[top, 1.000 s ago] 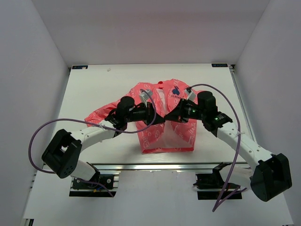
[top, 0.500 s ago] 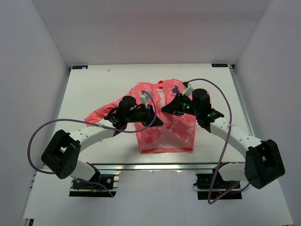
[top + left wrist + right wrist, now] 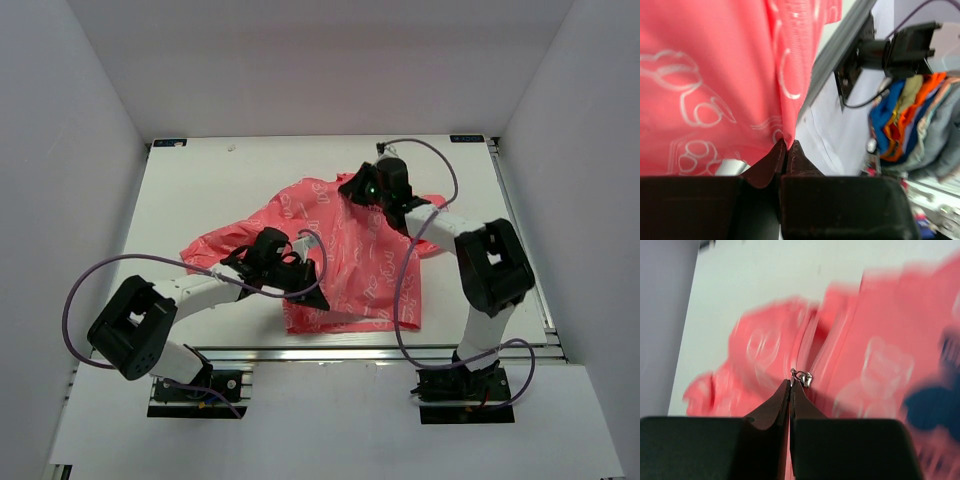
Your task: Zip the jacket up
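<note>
- The jacket [image 3: 350, 250] lies spread on the table [image 3: 200, 190].
- The left gripper [image 3: 786, 147] is on a low, bent arm, its fingers pinching the jacket's bottom hem.
- The right gripper [image 3: 791, 385] is on an arm stretched far forward, its fingers clamped on the zipper pull [image 3: 802, 377] near the collar.

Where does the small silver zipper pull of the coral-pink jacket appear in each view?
Top external: hidden beneath the right gripper, upper centre.
Left wrist: not in it.
Right wrist: small silver zipper pull at centre, at the shut jaws' tip.
Shared landmark: the coral-pink jacket with its white print.
</note>
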You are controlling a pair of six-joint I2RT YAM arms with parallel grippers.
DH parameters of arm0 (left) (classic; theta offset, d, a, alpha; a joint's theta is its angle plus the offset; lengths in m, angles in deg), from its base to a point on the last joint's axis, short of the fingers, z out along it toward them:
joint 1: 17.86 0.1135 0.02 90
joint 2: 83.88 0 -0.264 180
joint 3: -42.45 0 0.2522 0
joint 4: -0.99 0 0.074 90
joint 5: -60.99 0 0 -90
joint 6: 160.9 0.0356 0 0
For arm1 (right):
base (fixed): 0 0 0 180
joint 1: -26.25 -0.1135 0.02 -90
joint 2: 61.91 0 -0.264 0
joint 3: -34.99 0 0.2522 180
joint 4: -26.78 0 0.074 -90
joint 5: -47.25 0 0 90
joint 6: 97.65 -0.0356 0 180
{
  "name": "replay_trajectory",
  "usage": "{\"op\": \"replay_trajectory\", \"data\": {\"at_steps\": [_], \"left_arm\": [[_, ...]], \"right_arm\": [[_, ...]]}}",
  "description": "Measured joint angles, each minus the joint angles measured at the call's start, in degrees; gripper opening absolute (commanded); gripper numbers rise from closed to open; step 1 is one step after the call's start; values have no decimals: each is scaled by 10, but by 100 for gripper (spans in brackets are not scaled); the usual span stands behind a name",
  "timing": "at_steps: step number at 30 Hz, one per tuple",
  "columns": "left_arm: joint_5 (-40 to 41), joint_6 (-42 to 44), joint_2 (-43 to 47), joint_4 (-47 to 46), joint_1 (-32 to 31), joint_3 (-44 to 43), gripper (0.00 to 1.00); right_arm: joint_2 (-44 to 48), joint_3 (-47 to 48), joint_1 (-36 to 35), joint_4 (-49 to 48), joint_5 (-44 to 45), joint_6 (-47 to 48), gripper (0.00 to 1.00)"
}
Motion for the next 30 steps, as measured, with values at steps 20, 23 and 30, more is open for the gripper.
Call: {"op": "replay_trajectory", "data": {"at_steps": [20,23,30], "left_arm": [[-16,27,-63,115,-8,-89,98],[13,68,-60,202,-16,-162,98],[207,110,-13,338,5,-327,98]], "right_arm": [[-267,355,48,38,-74,74,89],[-237,353,61,59,-85,81,89],[-85,320,90,161,-78,102,89]]}}
